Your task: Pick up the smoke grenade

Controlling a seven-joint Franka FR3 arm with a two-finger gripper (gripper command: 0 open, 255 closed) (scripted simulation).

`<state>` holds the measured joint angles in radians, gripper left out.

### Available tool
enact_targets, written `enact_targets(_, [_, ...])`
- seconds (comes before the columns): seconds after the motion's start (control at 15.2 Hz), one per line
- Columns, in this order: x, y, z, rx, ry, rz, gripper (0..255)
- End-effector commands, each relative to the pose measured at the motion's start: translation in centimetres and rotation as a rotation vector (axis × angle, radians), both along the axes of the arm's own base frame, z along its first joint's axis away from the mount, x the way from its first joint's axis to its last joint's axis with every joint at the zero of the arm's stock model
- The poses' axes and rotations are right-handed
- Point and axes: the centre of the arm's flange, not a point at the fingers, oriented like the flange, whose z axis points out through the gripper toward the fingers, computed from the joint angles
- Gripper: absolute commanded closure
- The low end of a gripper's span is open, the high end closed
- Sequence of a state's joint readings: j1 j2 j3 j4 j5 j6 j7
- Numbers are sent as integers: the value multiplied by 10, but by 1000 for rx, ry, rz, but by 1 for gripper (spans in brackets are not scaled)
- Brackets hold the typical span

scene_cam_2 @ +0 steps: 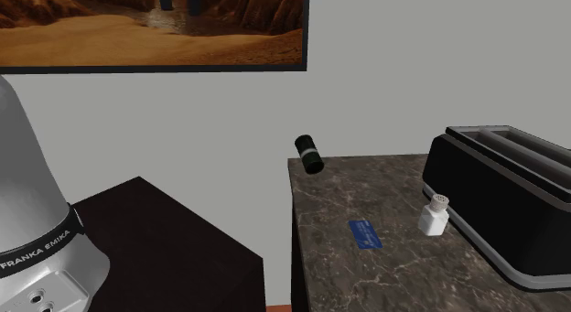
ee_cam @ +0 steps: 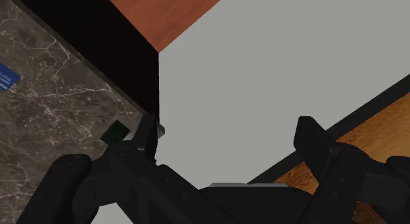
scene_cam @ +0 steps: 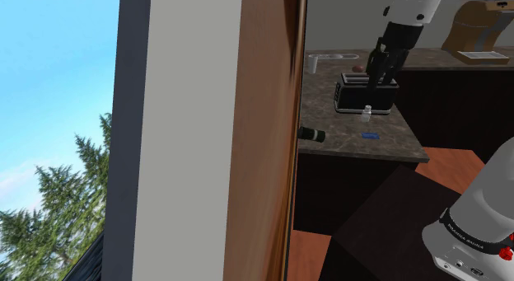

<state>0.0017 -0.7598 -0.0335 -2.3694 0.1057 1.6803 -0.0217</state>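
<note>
The smoke grenade [scene_cam: 311,135] is a short dark green cylinder with a pale band. It lies on its side at the marble counter's [scene_cam: 395,139] corner beside the wall, also seen as the grenade [scene_cam_2: 308,154] in the second exterior view. My gripper [scene_cam: 380,72] hangs in the air away from the black toaster [scene_cam: 366,94], well off to the shoulder view's right of the grenade. In the wrist view the gripper [ee_cam: 230,137] is open with nothing between its fingers. A green bit of the grenade [ee_cam: 115,132] peeks out beside one fingertip [ee_cam: 148,132], mostly hidden.
A white shaker [scene_cam: 366,114] and a flat blue card [scene_cam: 368,135] lie on the counter between toaster and grenade. A white mug [scene_cam: 312,63] stands at the back. A wooden wall edge [scene_cam: 264,139] borders the counter, and the dark stand [scene_cam_2: 156,246] sits nearby.
</note>
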Motion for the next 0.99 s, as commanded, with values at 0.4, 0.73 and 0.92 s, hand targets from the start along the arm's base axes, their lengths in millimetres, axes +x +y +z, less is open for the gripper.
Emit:
enact_targets(0.4, [34,-40,-61,15,-32,109,0])
enact_targets(0.73, [67,-69,-111,28,-58,200,0])
enact_targets(0.92, [89,-85,-141,36,-74,254,0])
